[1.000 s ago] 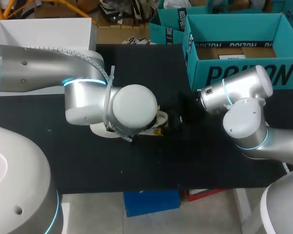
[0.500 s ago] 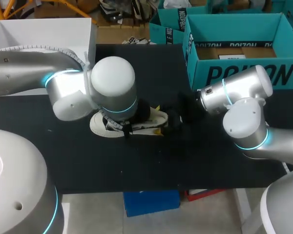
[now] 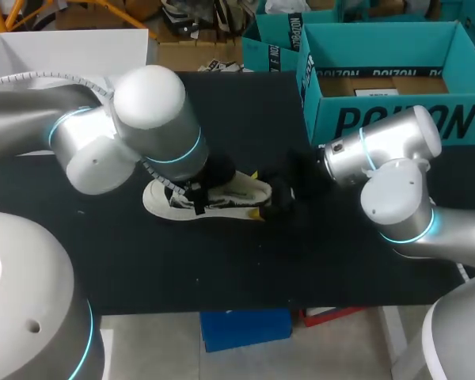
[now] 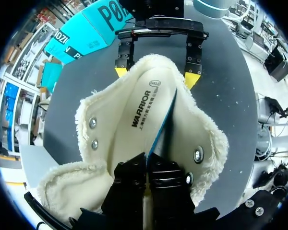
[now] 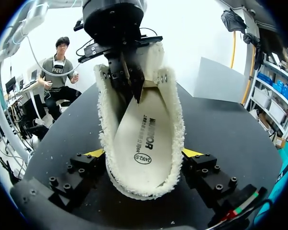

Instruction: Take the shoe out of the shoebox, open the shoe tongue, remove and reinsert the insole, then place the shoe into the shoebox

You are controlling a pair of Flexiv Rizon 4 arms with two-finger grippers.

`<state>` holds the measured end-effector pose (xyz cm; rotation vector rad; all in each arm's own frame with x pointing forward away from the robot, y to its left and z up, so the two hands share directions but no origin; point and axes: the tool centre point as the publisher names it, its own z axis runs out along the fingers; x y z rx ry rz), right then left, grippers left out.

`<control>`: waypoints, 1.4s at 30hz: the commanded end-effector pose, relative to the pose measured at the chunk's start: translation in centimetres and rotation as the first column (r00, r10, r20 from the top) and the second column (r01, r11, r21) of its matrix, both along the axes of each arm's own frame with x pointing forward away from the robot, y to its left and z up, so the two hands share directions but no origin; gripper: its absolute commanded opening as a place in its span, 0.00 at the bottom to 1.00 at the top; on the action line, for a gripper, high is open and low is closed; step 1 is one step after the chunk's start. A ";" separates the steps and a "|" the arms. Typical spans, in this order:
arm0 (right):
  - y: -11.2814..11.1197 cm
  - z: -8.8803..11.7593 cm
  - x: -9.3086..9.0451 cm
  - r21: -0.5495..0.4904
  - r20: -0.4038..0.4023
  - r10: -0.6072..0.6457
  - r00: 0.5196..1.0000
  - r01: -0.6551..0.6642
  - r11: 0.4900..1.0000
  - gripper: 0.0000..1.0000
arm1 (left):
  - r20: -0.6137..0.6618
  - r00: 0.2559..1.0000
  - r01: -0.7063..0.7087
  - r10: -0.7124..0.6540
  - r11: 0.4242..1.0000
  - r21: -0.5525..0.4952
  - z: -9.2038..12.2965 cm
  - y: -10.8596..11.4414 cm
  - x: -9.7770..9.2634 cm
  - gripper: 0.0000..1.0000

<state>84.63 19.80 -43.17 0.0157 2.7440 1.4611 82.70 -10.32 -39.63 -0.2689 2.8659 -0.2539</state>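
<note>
1. On the left, our left arm [image 3: 134, 127] hung over the toe and tongue end of the shoe [image 3: 214, 198]. The left gripper [image 4: 147, 163] was pinched right down, its fingers closed on the front part of the insole [image 4: 143, 108].
2. The shoe sat mid-table, toe to the left and heel to the right, well apart from the shoebox [image 3: 388, 119]. One long edge of the insole looked lifted off the fleece lining, so we reckoned the step in hand was pulling it out. Best bet was to draw it up and back along the shoe's length, slowly, so it wouldn't snag on the lining or buckle.
3. At the heel, the right gripper [image 5: 143, 153] was spread wide, with a yellow tip pressed on each side of the shoe. That clamp had to hold firm, or the whole shoe would ride up with the insole.
4. For room, a white box [image 3: 71, 47] stood at the far left edge, behind the left arm, which capped a leftward pull.
5. In the middle, the bare table [image 3: 222, 269] in front of the shoe looked like the safest drop spot, short of the near edge.
6. On the right, the shoebox's wall stood behind the right arm [image 3: 396, 174].
</note>
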 end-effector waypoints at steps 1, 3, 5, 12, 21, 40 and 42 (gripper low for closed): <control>-0.7 -0.6 0.3 -0.004 0.000 -0.003 1.000 0.003 1.000 0.00 | -0.006 1.000 0.018 -0.018 0.999 -0.046 1.2 1.1 -0.5 0.00; -0.7 -0.6 0.3 -0.004 0.000 -0.003 1.000 0.003 1.000 0.00 | -0.015 1.000 0.019 -0.020 0.998 -0.055 1.1 0.9 -0.6 0.00; -0.7 -0.6 0.3 -0.004 0.000 -0.003 1.000 0.003 1.000 0.00 | -0.023 0.999 0.021 -0.022 0.998 -0.060 1.0 0.7 -0.6 0.00; -0.7 -0.6 0.3 -0.004 0.000 -0.003 1.000 0.003 1.000 0.00 | -0.056 0.998 0.024 -0.029 0.996 -0.086 0.6 0.5 -0.6 0.00; -0.7 -0.6 0.3 -0.004 0.000 -0.003 1.000 0.003 1.000 0.00 | -0.073 0.997 0.012 -0.023 0.990 -0.138 1.1 0.6 -0.1 0.00; -0.7 -0.6 0.3 -0.004 0.000 -0.003 1.000 0.003 1.000 0.00 | -0.096 0.995 0.018 -0.039 0.977 -0.212 2.4 0.6 0.0 0.00; -0.7 -0.6 0.3 -0.004 0.000 -0.003 1.000 0.003 1.000 0.00 | -0.095 0.995 0.021 -0.042 0.977 -0.212 2.4 0.5 -0.1 0.00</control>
